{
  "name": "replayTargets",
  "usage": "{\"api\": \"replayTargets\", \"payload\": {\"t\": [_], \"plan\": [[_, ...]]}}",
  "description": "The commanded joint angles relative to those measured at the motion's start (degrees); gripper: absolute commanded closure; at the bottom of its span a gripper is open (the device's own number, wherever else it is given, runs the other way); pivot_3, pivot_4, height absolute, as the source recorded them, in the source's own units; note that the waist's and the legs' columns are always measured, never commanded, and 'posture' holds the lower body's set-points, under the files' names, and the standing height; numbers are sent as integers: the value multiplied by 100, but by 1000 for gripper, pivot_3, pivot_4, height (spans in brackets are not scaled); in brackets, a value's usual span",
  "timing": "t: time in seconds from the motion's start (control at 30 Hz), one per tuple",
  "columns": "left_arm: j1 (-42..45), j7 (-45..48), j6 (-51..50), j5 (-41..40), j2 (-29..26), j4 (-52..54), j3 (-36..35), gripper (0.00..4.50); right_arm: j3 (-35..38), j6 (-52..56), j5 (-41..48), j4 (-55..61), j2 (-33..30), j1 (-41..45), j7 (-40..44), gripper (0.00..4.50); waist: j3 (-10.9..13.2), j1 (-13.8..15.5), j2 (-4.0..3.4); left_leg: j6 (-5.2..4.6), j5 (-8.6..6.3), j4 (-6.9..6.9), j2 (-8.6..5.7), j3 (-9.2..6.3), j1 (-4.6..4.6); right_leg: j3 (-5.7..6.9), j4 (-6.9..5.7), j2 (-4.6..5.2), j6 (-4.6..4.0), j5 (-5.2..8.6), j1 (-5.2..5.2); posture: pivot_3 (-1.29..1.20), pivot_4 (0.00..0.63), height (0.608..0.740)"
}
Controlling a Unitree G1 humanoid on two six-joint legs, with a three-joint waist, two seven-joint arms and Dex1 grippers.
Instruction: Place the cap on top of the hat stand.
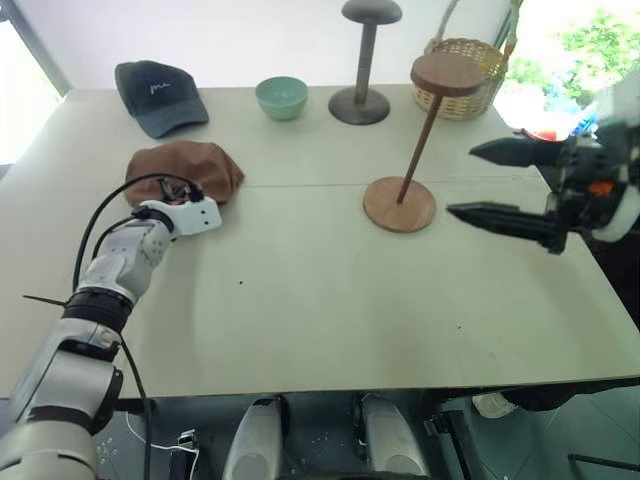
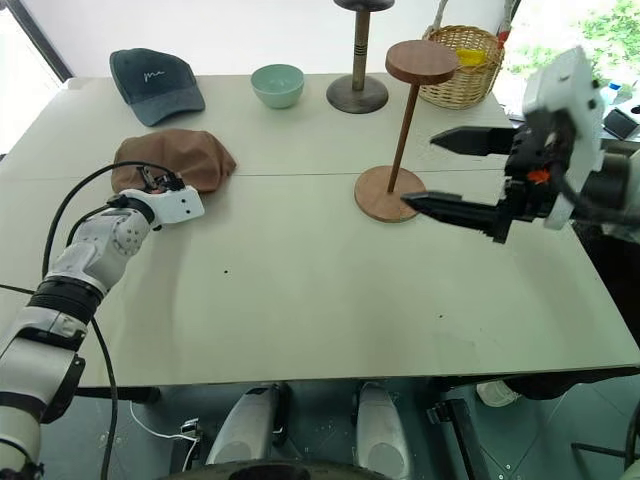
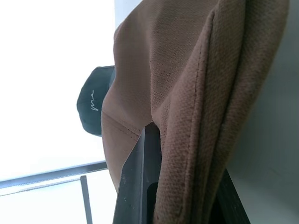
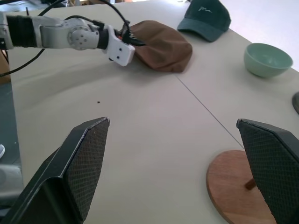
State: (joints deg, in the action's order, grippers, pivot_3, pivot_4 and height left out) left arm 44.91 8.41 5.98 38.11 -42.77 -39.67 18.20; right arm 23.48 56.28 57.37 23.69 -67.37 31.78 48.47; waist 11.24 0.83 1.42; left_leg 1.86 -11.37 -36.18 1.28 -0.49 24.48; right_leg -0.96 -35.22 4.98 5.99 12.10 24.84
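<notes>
Pale and broad, the tabletop (image 1: pixel 300 300) carries everything, with bright window light behind it. On it the brown flat cap (image 1: pixel 185 170) lies flat, well to the left of the reddish-brown hat stand (image 1: pixel 415 150), whose round base sits near the table's middle and whose thin rod leans up to a bare disc top.

The step in hand looks like the pick-up: the left gripper (image 2: pixel 150 183) sits at the cap's near edge, and in the left wrist view its black fingers (image 3: pixel 140 177) are clenched on a fold of the brown fabric, the cloth bunched between them. The cap rests on the table, not yet lifted.

The right gripper (image 1: pixel 490 180) hangs just right of the stand's base, its two fingers spread wide with nothing between them.

Next, I judge, the cap must be raised clear and carried across to the disc; being floppy, it may sag or slip from a pinch at one edge.
</notes>
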Motion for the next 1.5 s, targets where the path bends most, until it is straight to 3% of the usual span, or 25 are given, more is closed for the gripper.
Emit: {"api": "replayTargets", "payload": {"t": [0.03, 0.27, 0.5, 0.63, 0.93, 1.27, 1.47, 1.5], "plan": [[1062, -25, 710, -369, -367, 88, -462, 4485, 377, -197, -216, -353, -387, 170, 187, 0, 4, 14, 8, 0, 0, 0, 0, 0, 7, 2, 1, 0, 0, 0, 4, 0, 150, 740], [2767, 539, 1929, -1229, 109, -204, -639, 4485, 882, -400, -729, -825, -939, -176, 734, 0, 5, -2, 9, -9, -6, -2, -15, 14, 23, -2, 17, 18, 28, -12, 6, 0, 150, 740], [3728, 1185, 2400, -2000, 1395, -65, -609, 4485, 1372, -507, -993, -1208, -1206, -139, 973, 0, 5, -15, 7, -10, -6, -6, -15, 17, 21, -5, 16, 15, 38, -16, 7, 0, 150, 740], [4057, 883, 2681, -1825, 2063, -402, -487, 4485, 1575, -332, -838, -1167, -1166, -38, 859, 0, 6, -27, 6, -10, -6, -6, -15, 17, 20, -8, 15, 14, 41, -16, 7, 0, 150, 740], [3672, 1144, 3180, -1737, 2543, -303, -191, 4485, 2025, 1, -757, -813, -948, -300, 669, 0, 2, -20, -12, -14, -8, -3, -13, 18, 10, -16, 11, 8, 44, -14, 6, 0, 150, 740], [3741, -80, 3501, -602, 3129, -1570, 539, 4485, 2004, 77, -313, -752, -752, -159, 296, 0, 2, -9, -12, -15, -8, -16, -19, 16, 12, -22, 13, 10, 46, -15, -3, 0, 150, 740], [3614, -159, 3672, -580, 3080, -1570, 545, 4485, 1990, 28, -281, -775, -742, -207, 236, 0, 2, -9, -13, -16, -9, -13, -19, 16, 9, -23, 11, 10, 49, -17, -3, 0, 150, 740], [3534, -90, 3723, -626, 3031, -1468, 522, 4072, 2004, 21, -289, -761, -734, -250, 255, 0, 2, -9, -13, -15, -9, -13, -19, 16, 10, -22, 11, 10, 48, -16, -3, 0, 150, 740]]}}
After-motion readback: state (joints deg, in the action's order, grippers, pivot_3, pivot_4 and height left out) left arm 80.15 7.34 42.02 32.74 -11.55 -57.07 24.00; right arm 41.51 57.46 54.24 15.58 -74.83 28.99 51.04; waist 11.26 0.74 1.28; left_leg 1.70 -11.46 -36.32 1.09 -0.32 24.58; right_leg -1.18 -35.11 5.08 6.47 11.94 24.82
